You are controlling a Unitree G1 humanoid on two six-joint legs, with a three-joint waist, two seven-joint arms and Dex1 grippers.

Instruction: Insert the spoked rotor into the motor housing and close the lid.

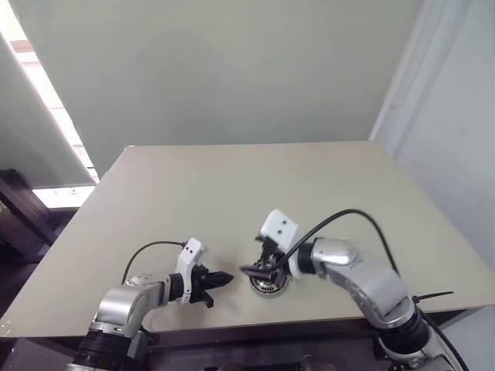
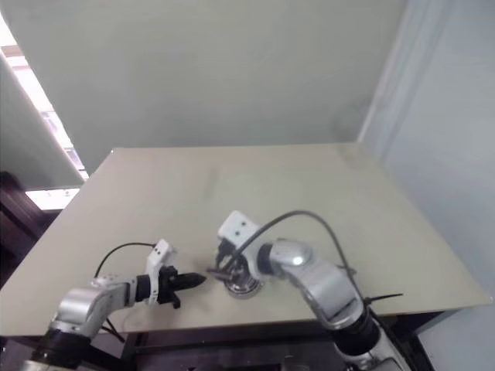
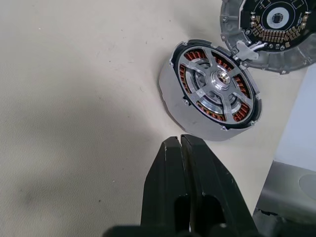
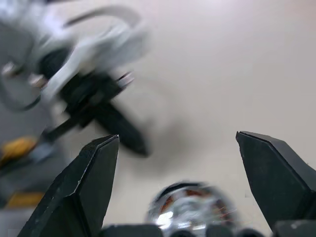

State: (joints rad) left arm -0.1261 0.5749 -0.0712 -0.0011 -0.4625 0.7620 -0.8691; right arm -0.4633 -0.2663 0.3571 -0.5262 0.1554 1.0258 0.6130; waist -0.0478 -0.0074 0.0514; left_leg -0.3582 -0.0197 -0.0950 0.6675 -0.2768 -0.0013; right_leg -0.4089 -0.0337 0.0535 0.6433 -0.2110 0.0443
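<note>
The left gripper's black fingers are pressing shut, empty; the right gripper's are spreading wide above the round copper-wound motor housing near the beige table's front edge.

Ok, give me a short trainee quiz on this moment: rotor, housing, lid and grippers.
1. True or false: the dark grey ridged round metal lid covers the round copper-wound motor housing.
2. Which gripper is open? A: left gripper. B: right gripper.
3. Fill in: the flat silver spoked rotor is seated in the ___.
Key: 1 false, the lid lies on the table beside the housing. 2 B. 3 motor housing.
</note>
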